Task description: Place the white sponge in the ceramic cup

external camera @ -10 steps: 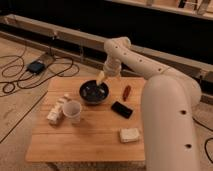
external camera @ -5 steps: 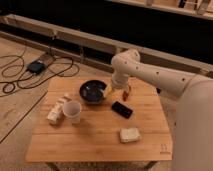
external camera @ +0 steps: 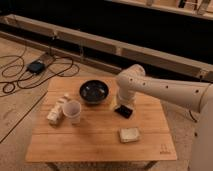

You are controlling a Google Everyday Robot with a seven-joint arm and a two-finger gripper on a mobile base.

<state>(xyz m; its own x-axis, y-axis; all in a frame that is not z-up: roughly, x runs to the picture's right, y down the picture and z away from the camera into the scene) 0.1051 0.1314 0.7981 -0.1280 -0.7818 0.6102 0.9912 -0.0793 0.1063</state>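
In the camera view the gripper (external camera: 120, 103) hangs spread and seemingly empty over the flat black rectangle (external camera: 124, 111), beside the dark bowl (external camera: 94, 92). The white sponge (external camera: 129, 134) lies nearer the table's (external camera: 95, 142) front edge, well apart from the ceramic cup (external camera: 72, 111). Best move: centre over the sponge, descend straight, pinch its narrower sides. A second ago the gripper hovered over the bowl.

Gripper (external camera: 121, 103) mostly hidden behind arm (external camera: 155, 89)
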